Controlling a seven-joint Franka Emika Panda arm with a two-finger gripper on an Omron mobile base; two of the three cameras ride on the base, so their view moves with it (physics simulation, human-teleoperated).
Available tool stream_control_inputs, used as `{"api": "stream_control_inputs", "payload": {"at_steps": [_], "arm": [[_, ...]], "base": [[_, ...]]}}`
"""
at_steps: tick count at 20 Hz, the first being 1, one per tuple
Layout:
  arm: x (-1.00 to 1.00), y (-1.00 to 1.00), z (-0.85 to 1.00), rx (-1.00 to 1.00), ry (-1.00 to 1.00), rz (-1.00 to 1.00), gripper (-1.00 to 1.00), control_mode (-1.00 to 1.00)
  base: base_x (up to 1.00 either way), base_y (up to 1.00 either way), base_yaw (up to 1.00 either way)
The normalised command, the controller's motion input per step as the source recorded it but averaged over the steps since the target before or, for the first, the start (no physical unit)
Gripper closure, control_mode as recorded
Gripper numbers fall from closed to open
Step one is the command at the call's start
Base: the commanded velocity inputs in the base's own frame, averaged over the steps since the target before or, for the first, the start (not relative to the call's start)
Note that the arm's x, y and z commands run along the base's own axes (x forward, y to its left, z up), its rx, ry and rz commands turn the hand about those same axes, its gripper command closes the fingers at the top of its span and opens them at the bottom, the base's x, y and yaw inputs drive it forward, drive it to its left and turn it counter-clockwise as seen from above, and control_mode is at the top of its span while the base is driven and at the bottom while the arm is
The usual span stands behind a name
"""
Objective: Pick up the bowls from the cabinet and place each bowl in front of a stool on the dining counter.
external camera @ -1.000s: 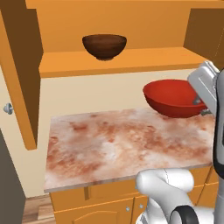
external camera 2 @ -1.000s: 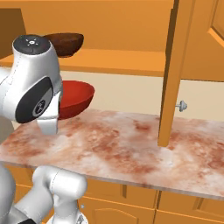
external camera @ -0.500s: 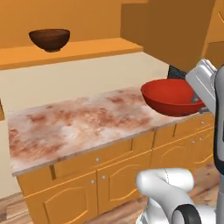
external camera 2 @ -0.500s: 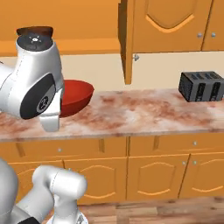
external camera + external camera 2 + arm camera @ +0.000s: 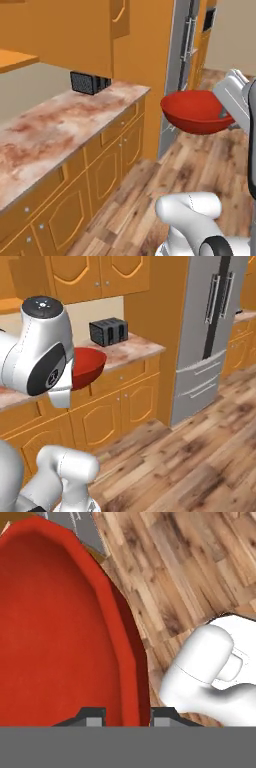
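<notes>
Left base view: gripper (image 5: pixel 224 116), right of centre, clamps the red bowl's (image 5: pixel 192 111) rim; bowl hangs over floor (image 5: pixel 150 185), no dining counter visible.

Toaster (image 5: pixel 108 331): black, 2 slots, on far end of marble wall counter (image 5: pixel 55 127). Base cabinets (image 5: pixel 115 411): orange, arched panels, beneath counter. Fridge (image 5: pixel 212 331): grey, tall, 2 vertical handles, right of counter. Floor (image 5: pixel 200 461): wood planks.

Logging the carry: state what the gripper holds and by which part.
The gripper holds the red bowl, pinched at its rim, one finger inside the wall and one outside.
</notes>
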Motion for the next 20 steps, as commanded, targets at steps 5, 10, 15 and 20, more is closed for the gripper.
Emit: {"api": "stream_control_inputs", "payload": {"at_steps": [5, 10, 15, 20], "arm": [[0.00, 0.00, 0.00, 0.00, 0.00, 0.00, 1.00, 1.00], [0.00, 0.00, 0.00, 0.00, 0.00, 0.00, 1.00, 1.00], [0.00, 0.00, 0.00, 0.00, 0.00, 0.00, 1.00, 1.00], [0.00, 0.00, 0.00, 0.00, 0.00, 0.00, 1.00, 1.00]], "base": [[0.00, 0.00, -1.00], [0.00, 0.00, -1.00], [0.06, -0.10, -0.92], [0.94, 0.00, -0.14]]}}
